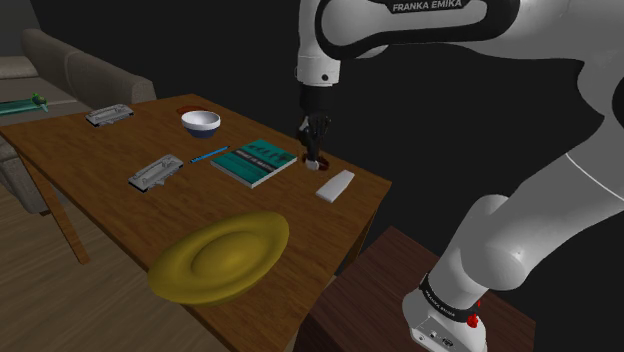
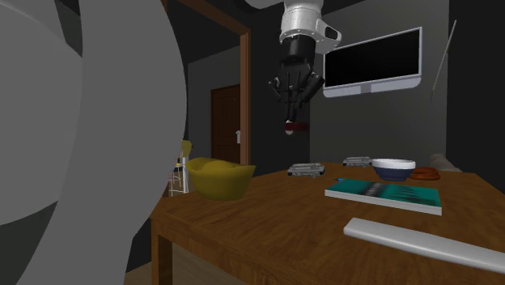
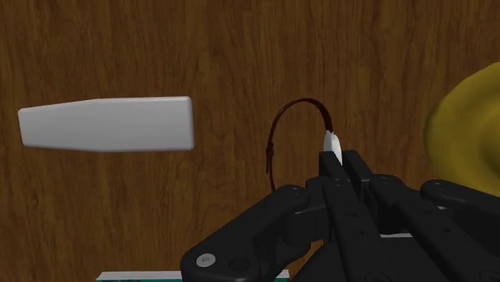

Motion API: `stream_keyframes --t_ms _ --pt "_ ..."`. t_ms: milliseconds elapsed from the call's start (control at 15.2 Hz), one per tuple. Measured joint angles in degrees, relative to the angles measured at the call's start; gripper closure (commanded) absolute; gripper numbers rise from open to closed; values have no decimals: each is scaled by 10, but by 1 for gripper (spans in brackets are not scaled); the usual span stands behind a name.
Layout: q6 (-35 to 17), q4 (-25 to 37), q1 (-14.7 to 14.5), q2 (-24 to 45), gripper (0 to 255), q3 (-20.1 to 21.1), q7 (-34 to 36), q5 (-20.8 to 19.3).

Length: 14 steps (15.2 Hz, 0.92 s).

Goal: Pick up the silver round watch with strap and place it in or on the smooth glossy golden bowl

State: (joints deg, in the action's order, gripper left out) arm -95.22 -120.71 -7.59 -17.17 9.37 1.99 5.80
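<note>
As hand (image 2: pixel 292 118) seemingly clasps watch (image 2: pixel 293 127), both clear table (image 2: pixel 267 220).

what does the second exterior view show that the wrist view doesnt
Second exterior view, not wrist: the wall screen, the white bowl, the brown door, and the gap between gripper and table. Wrist, not second exterior: the thin brown strap loop of the watch. Both: the watch clasped in the gripper, the golden bowl, the white bar.
</note>
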Motion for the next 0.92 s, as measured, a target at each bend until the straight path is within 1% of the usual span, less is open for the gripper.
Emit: stream_keyframes --t_ms 462,924 --pt "5 56 -37 43 255 62 96 21" --pt "11 149 -75 122 255 121 199 18"
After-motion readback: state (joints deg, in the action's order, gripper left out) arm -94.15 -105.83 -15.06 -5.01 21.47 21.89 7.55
